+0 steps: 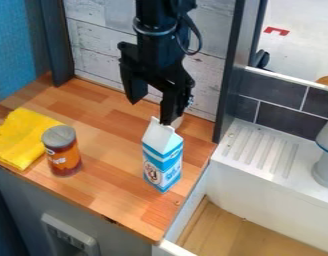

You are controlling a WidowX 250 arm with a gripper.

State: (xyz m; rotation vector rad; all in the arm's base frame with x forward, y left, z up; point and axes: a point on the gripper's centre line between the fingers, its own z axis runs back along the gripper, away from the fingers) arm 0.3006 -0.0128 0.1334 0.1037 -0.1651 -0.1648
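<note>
Blue-and-white cardboard makes the carton (162,161) upright just below the wide-spread gripper (151,111), which would best centre over its top ridge (155,121) before pinching squarely.

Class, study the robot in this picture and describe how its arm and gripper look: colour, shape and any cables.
The arm is black, with a rounded upper section ringed by a thin greyish band. A thin dark cable loops out at one side. The black gripper has two chunky, angular fingers.
</note>
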